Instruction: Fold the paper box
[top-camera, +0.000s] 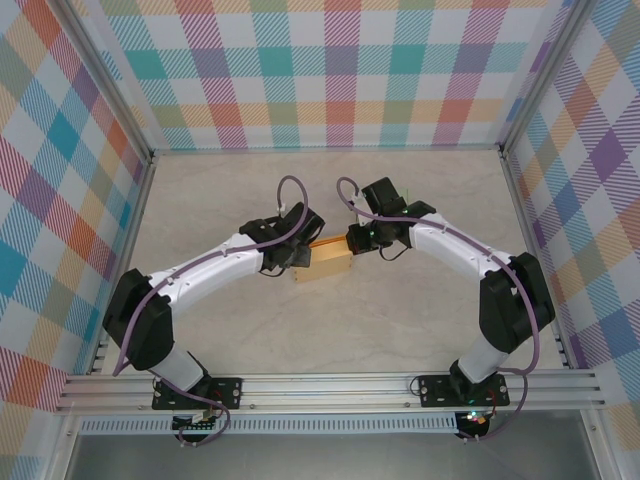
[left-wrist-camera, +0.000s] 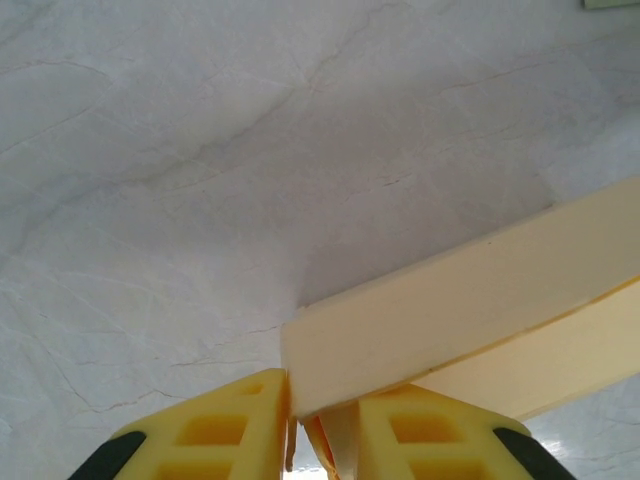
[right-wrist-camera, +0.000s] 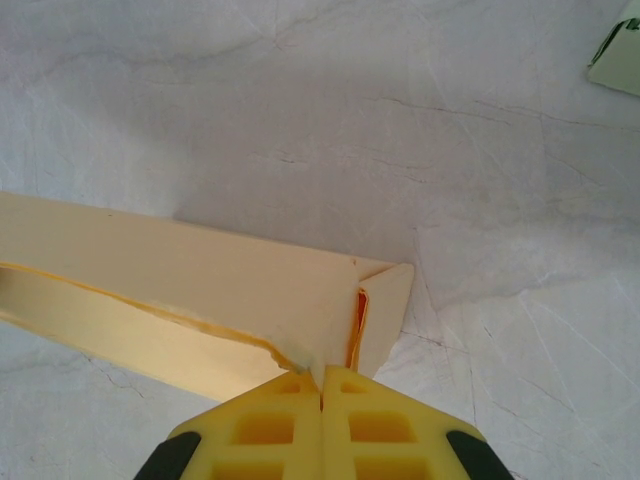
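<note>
Plaid walls (top-camera: 330, 70) in pastel checks close in a pale, marble-veined table (top-camera: 440, 200), and the paper box (top-camera: 332, 263) sits near its middle, held between the two arms. On the left, the left gripper (left-wrist-camera: 322, 435) has its yellow fingers (left-wrist-camera: 245, 430) standing narrowly apart around the box's end edge. Layers of card lie in the gap, but the jaws do not yet bite on them. The box is a long, shallow, cream tray of thin card with an orange line along its raw edges, and its side wall runs away to the right. It looks very light and only stiff along its creases, so it would likely buckle or skid on the smooth top if pushed mid-panel. Holds belong on wall edges and corner flaps, close to a fold. On the right, the right gripper (right-wrist-camera: 320, 400) is closed tight, pinching the thin corner flap at the box's far end.
</note>
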